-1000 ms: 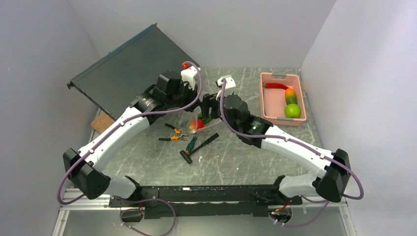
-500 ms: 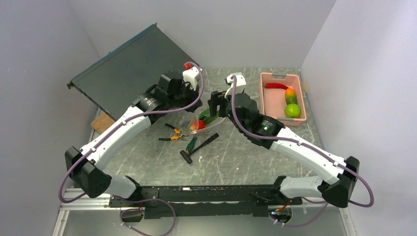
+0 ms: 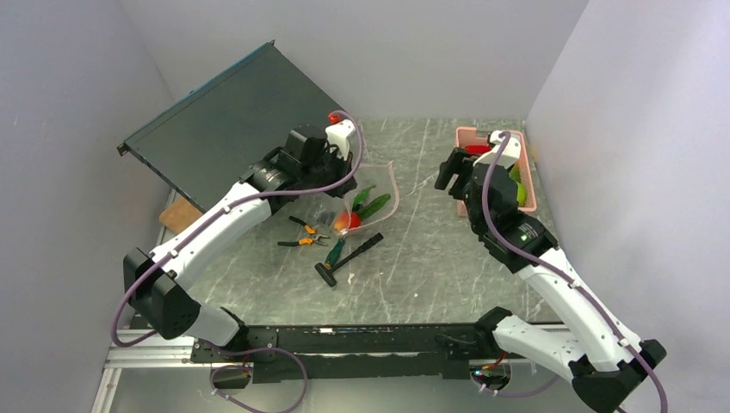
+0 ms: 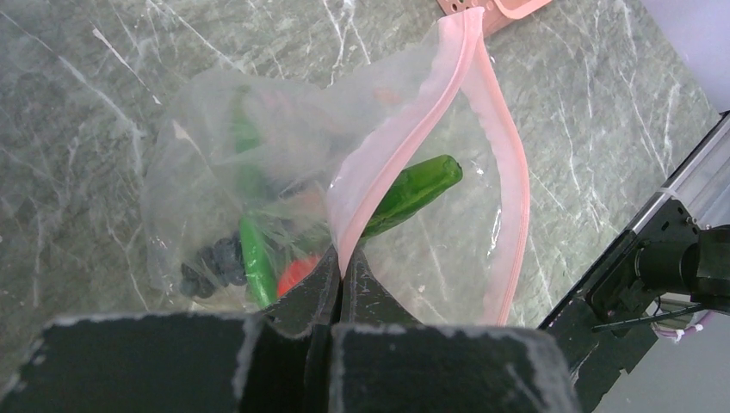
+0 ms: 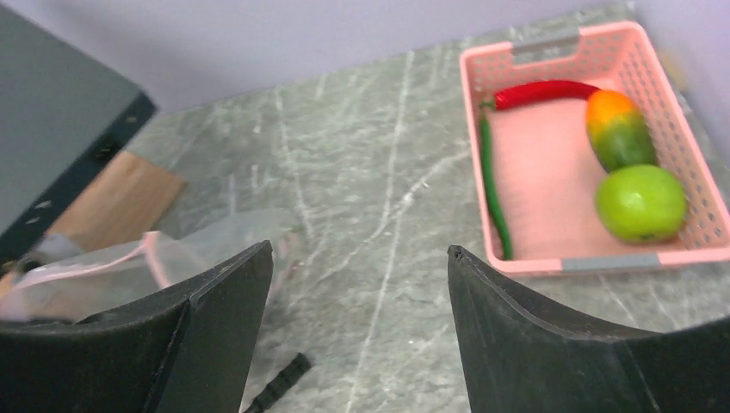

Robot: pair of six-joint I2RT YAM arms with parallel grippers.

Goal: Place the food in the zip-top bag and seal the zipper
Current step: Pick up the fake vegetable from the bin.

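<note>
Pinching zipper [image 4: 392,138], left end effector [image 4: 342,265] outstretched

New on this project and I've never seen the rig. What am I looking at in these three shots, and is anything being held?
Two white robot arms are bolted at the near edge of a table, each ending in a two-finger gripper. The wide picture is from a fixed camera above and behind them. The other two are from wrist cameras, so the dark shapes at the bottom are each gripper's own fingers. The left gripper is shut on the pink zipper of the zip-top bag, which holds a cucumber and grape bunch. The right gripper is open and empty, looking toward a pink basket with a chili, mango and apple. Pliers and a screwdriver lie on the table.
</note>
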